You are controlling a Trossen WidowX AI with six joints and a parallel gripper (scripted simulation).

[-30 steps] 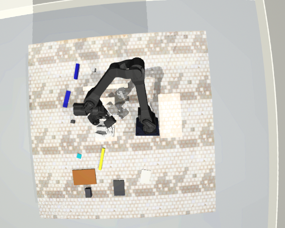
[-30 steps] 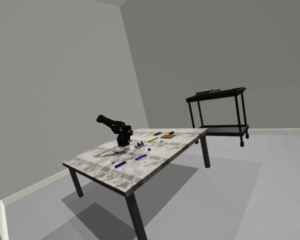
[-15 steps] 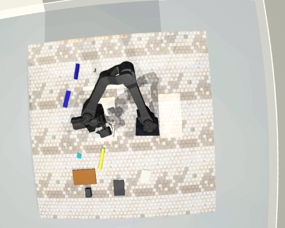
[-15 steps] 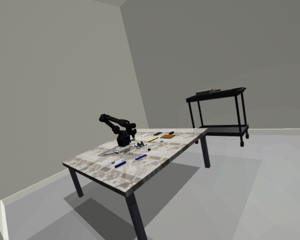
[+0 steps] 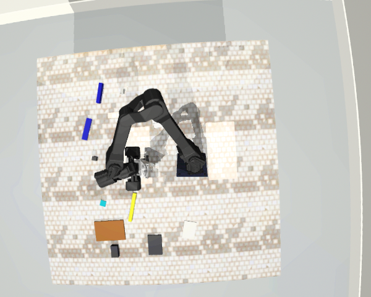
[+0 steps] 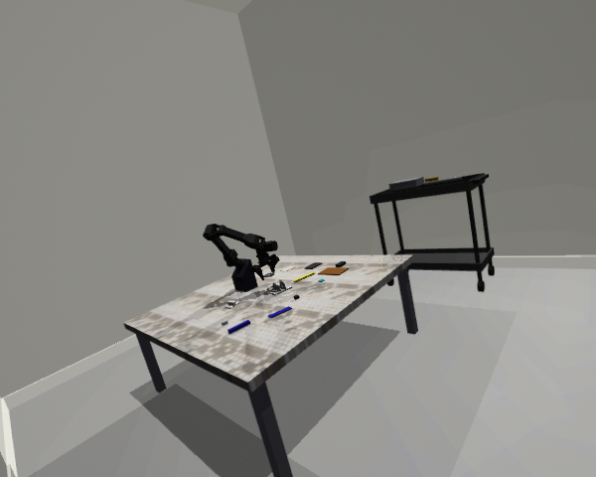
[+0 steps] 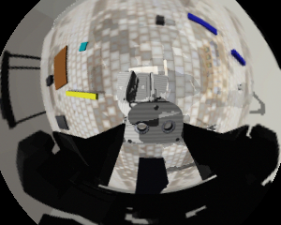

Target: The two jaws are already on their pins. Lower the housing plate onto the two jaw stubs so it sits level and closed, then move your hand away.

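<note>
The grey housing plate [image 7: 155, 112] has a rounded far edge and two round holes. My gripper [image 5: 133, 168] [image 6: 268, 273] [image 7: 152, 126] is shut on it, with one black finger at each side. In the wrist view the two grey jaws [image 7: 130, 86] [image 7: 159, 86] stand side by side just beyond the plate, and the plate's far edge overlaps their near ends. In the exterior view the jaw assembly [image 6: 278, 287] stands on the table, with the gripper above it and a visible gap between. The stubs and pins cannot be made out.
A yellow bar [image 5: 132, 206] [image 7: 81, 95] lies near one finger. A cyan block [image 5: 102, 203], an orange board [image 5: 109, 230], dark blocks [image 5: 154, 244] [image 5: 114, 250] and a white card [image 5: 189, 229] lie farther off. Two blue bars [image 5: 99, 93] [image 5: 86, 129] and a small dark block [image 5: 94, 158] are also there.
</note>
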